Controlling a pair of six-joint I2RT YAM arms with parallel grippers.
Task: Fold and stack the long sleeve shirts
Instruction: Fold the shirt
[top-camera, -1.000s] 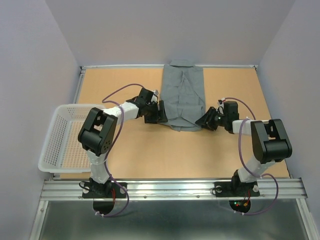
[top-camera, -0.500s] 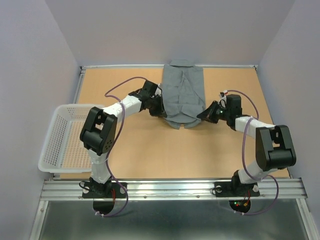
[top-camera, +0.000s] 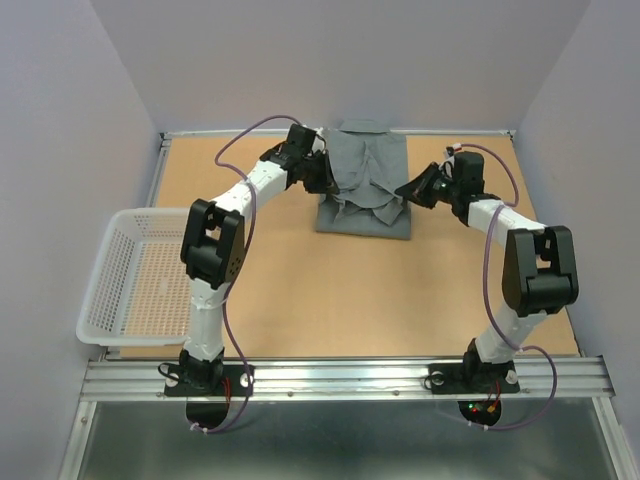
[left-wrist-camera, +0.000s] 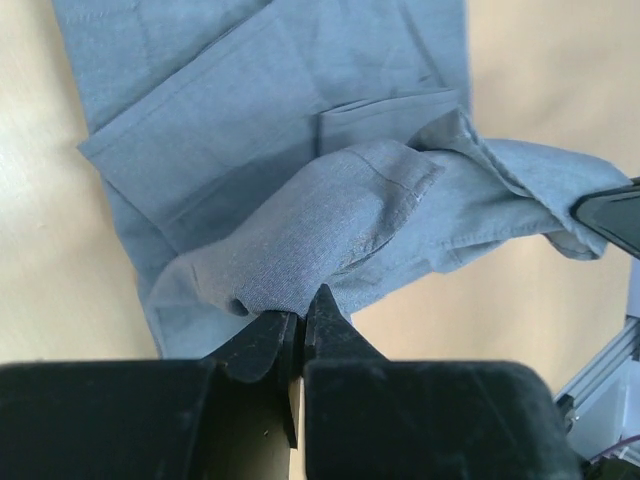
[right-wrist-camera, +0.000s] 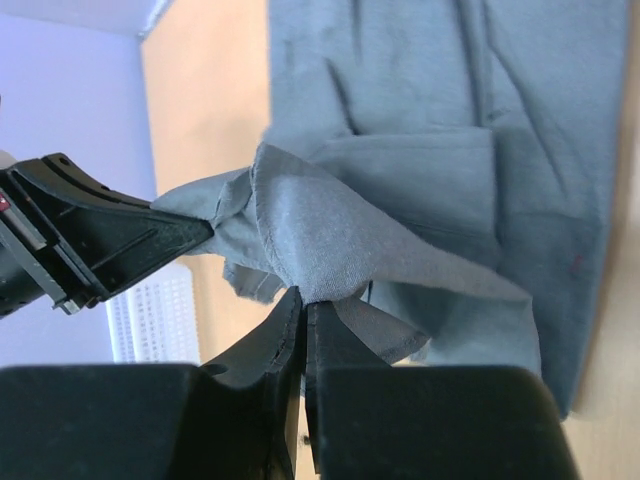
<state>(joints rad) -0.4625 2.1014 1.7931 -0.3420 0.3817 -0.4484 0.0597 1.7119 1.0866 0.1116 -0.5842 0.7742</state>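
Scanning left to right, we log a white mesh basket (top-camera: 130, 280) at the near-left of the counter (top-camera: 300, 290). It sits well apart from the grey button-up shirt (top-camera: 365, 195), which lies at the far middle with its collar toward the far edge. We judge the step to be a fold of the near end up over the body.

Risks:
- **Left side:** the left hand (left-wrist-camera: 300, 318) pinches only a small bunch of cloth at its tips, so a sharp tug could slip it free and drop that corner.
- **Middle:** the lifted edge sags between the two hands, so uneven travel would lay a crooked, wrinkled fold.
- **Right side:** the right hand (right-wrist-camera: 303, 300) bites a similarly thin tuck, with the same slip risk.

Pose:
- **Left arm:** stretched far forward, hand at the shirt's left edge, jaws clamped on the cloth, tips pointing inward.
- **Right arm:** mirrored at the shirt's right edge, jaws clamped on the cloth, tips aimed at the left hand.

Both hands hold their cloth raised off the layer beneath.
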